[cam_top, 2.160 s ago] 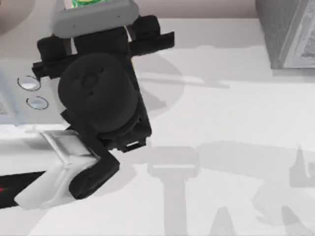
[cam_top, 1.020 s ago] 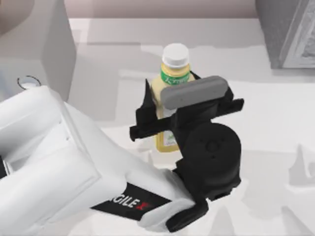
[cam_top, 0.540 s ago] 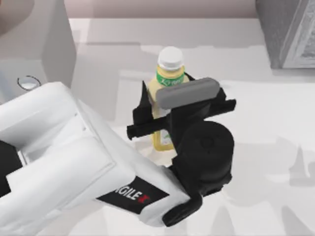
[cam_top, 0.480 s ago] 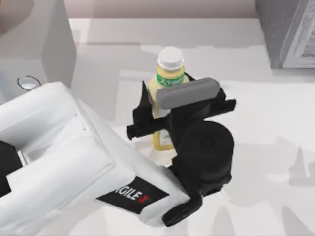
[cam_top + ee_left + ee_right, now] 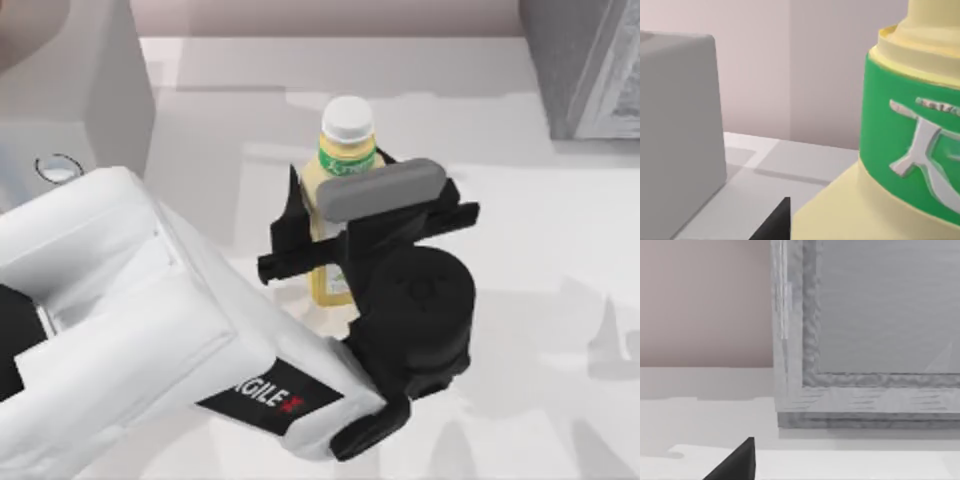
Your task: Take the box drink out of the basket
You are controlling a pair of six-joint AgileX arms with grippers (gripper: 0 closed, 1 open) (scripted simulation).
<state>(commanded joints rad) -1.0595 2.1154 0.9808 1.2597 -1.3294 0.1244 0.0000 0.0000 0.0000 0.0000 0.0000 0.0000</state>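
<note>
The box drink (image 5: 340,190) is a pale-yellow bottle with a white round cap and a green label band. It stands upright over the middle of the table, outside the grey basket (image 5: 590,70) at the back right. My left gripper (image 5: 337,225) is shut on its body from the near side, with black fingers on both flanks and a grey pad across the front. The left wrist view shows the green band (image 5: 912,145) very close. I cannot tell whether the drink's base touches the table. A dark tip of my right gripper (image 5: 735,462) faces the basket's textured wall (image 5: 865,385).
My left arm's white link (image 5: 130,330) covers the near left of the table. A grey block (image 5: 70,80) rises at the back left. Open white tabletop (image 5: 520,250) lies to the right of the drink, up to the basket.
Over the last two seconds my left gripper carried the drink from the back left to the table's middle. In the last half second it has barely moved.
</note>
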